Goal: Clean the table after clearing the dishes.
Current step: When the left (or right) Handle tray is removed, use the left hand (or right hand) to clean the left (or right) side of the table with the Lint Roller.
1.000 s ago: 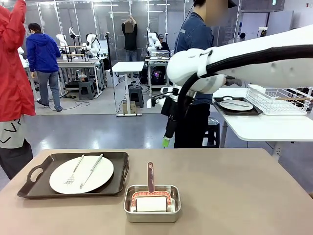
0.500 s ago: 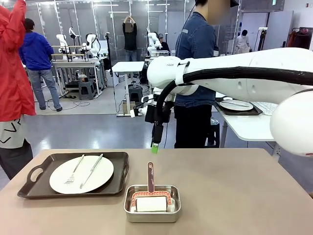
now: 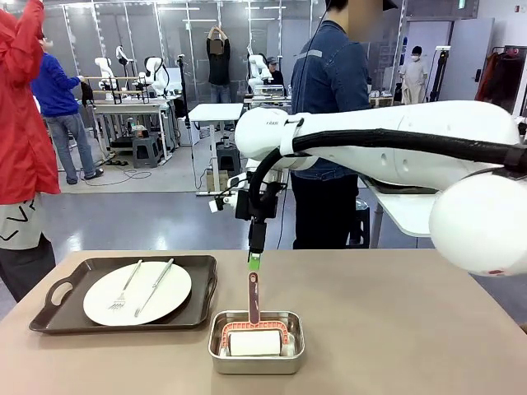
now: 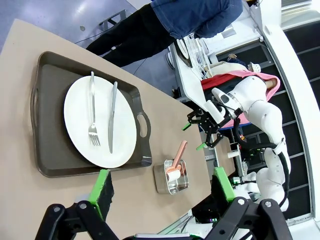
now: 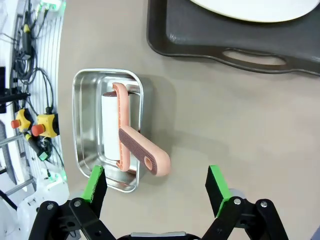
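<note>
- your right gripper (image 3: 254, 260) is hanging just above the tip of the pink roller handle (image 3: 254, 296), jaws standing wide and gripping nothing. if you are coming down off-centre, one finger is landing on the handle end and tipping it aside instead of straddling it.
- the handle is leaning up out of the steel pan (image 3: 216, 350) at the near middle of the table (image 3: 395, 329). a pinch high on the tip is risking the roller swinging, and a roller catching the rim is likely dragging or lifting the light pan with it.
- the tray (image 3: 203, 284) with the plate (image 3: 169, 298), fork (image 3: 125, 288) and knife (image 3: 155, 286) is sitting at the far left, just beside the pan. this dish is not yet cleared, so wiping now is risking a knock on the tray and sliding cutlery.
- your left gripper (image 4: 162, 200) is hovering over the near left, wide open and empty. if both arms are heading for the middle, they are risking a clash.
- a person (image 3: 329, 82) is standing at the far edge behind the right arm, so a wide swing back is risking contact.
</note>
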You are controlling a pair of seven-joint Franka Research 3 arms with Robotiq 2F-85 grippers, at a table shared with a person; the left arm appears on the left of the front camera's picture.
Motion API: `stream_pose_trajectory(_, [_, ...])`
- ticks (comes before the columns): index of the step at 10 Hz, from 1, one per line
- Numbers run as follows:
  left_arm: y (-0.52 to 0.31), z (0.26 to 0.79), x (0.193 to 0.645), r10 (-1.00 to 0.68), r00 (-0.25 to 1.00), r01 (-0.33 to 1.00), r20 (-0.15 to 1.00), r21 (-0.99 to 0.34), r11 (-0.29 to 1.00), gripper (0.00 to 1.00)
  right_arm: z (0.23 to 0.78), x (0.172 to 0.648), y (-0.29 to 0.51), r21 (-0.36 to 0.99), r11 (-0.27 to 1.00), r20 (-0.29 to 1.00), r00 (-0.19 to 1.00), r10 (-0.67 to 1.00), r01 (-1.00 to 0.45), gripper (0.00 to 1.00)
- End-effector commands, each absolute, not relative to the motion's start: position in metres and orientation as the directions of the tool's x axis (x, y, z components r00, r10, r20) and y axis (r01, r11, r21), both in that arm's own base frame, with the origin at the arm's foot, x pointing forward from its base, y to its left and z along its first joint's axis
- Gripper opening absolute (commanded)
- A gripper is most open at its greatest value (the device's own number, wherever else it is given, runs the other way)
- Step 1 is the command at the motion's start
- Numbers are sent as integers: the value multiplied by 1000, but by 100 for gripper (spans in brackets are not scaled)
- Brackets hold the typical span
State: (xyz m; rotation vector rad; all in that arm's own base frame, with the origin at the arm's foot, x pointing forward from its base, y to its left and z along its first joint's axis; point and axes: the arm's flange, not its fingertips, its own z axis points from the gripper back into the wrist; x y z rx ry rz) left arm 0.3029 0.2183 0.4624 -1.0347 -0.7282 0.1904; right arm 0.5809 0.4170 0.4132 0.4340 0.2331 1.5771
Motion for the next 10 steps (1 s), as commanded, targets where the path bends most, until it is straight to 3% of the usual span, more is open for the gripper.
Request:
stream_pose_trajectory(1, [220, 463, 302, 470, 745, 207, 473, -834, 512, 100, 417, 595, 437, 440, -45, 63, -19, 998, -897, 100])
stream_pose_trajectory(10, [220, 463, 302, 470, 745, 207, 473, -834, 512, 100, 379, 579, 449, 561, -69, 10, -77, 997, -825, 100])
